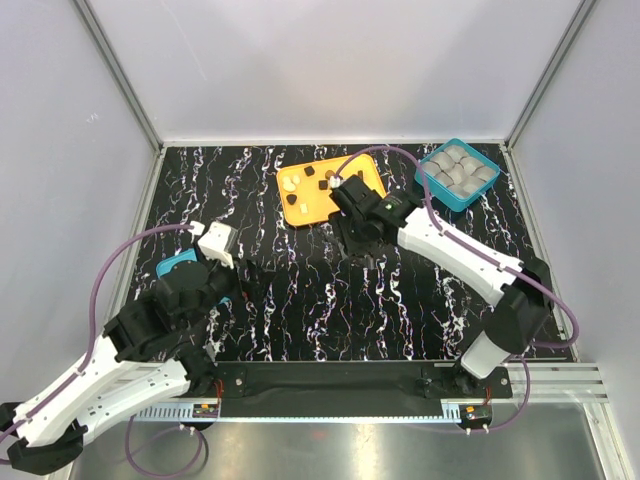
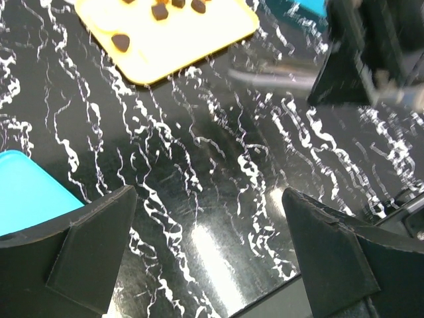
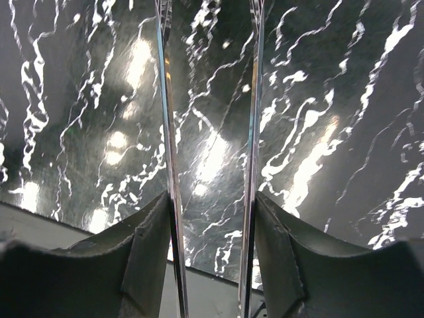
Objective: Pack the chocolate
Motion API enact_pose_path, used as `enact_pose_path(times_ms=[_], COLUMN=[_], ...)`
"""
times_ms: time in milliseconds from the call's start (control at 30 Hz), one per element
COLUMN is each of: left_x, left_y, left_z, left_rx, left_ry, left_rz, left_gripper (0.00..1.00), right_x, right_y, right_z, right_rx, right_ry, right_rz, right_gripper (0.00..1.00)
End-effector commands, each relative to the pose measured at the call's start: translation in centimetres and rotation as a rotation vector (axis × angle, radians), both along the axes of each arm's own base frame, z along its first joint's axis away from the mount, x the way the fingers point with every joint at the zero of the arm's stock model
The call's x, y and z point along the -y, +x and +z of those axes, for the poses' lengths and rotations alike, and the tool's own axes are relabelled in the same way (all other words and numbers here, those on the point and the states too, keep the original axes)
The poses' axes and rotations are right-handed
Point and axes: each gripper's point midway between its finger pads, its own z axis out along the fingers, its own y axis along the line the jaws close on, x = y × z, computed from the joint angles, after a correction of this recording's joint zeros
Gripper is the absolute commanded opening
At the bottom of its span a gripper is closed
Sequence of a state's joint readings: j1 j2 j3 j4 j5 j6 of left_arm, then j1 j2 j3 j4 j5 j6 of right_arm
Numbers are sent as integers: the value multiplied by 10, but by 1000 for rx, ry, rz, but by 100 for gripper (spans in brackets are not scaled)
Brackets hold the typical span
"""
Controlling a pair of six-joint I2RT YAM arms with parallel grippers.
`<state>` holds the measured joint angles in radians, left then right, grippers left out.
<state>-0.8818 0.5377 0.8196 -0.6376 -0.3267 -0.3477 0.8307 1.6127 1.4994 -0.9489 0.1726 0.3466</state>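
Note:
The chocolate (image 1: 322,180) lies on an orange tray (image 1: 345,200) at the back middle: dark brown lumps and a few cream ovals. Several dark pieces (image 2: 120,42) also show at the top of the left wrist view. My right gripper (image 1: 362,250) hangs just in front of the tray, closing on a pair of thin metal tongs (image 3: 165,99). Their two blades run between my fingers, with a gap between them and nothing in it (image 3: 212,202). My left gripper (image 2: 207,199) is wide open over the bare near-left table (image 1: 245,280).
A teal square box with grey cups (image 1: 458,173) stands at the back right. A teal lid (image 1: 180,265) lies beside the left gripper, also at the left edge of its wrist view as the lid (image 2: 26,192). The black marbled table (image 1: 420,300) ends near the arm bases.

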Motion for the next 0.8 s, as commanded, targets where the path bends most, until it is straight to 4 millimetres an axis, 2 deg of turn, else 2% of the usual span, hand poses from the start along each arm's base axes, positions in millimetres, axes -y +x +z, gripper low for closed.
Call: enact_pose_path(times_ms=[0, 67, 133, 167, 233, 267, 300, 333, 367, 400, 467, 500, 567, 667, 767], left_x=[-2, -6, -10, -11, -13, -14, -16, -18, -19, -22, -23, -25, -26, -29, -31], left_y=[0, 1, 2, 2, 3, 3, 4, 5, 6, 7, 7, 7, 6, 7, 7], left_z=[-2, -2, -5, -5, -4, -3, -3, -2, -2, -3, -2, -3, -2, 1, 4], left_rx=[3, 4, 5, 7, 13, 16, 21, 25, 27, 28, 28, 26, 30, 47, 59], left_ry=[-4, 4, 12, 12, 14, 18, 24, 29, 29, 38, 35, 36, 32, 23, 12], left_rz=[10, 26, 48, 52, 63, 66, 77, 82, 88, 102, 113, 120, 125, 133, 140], left_gripper=[99, 99, 99, 99, 99, 99, 99, 99, 99, 99, 99, 99, 99, 99, 99], right_x=[-4, -5, -6, -11, -18, -25, -30, -39, -42, -46, -58, -63, -71, -76, -83], right_y=[21, 38, 55, 66, 82, 93, 100, 111, 115, 122, 135, 140, 150, 164, 172], right_z=[14, 26, 25, 35, 27, 37, 24, 21, 31, 18, 22, 12, 12, -2, -9], right_rx=[20, 51, 64, 97, 103, 135, 120, 128, 154, 140, 170, 165, 196, 221, 235], right_ry=[18, 36, 29, 43, 25, 47, 22, 22, 35, 10, 31, 21, 31, 4, 5], right_rz=[16, 17, 28, 30, 55, 58, 77, 84, 89, 101, 117, 134, 150, 164, 183], right_gripper=[56, 55, 54, 54, 52, 52, 52, 52, 52, 52, 51, 51, 50, 51, 51])
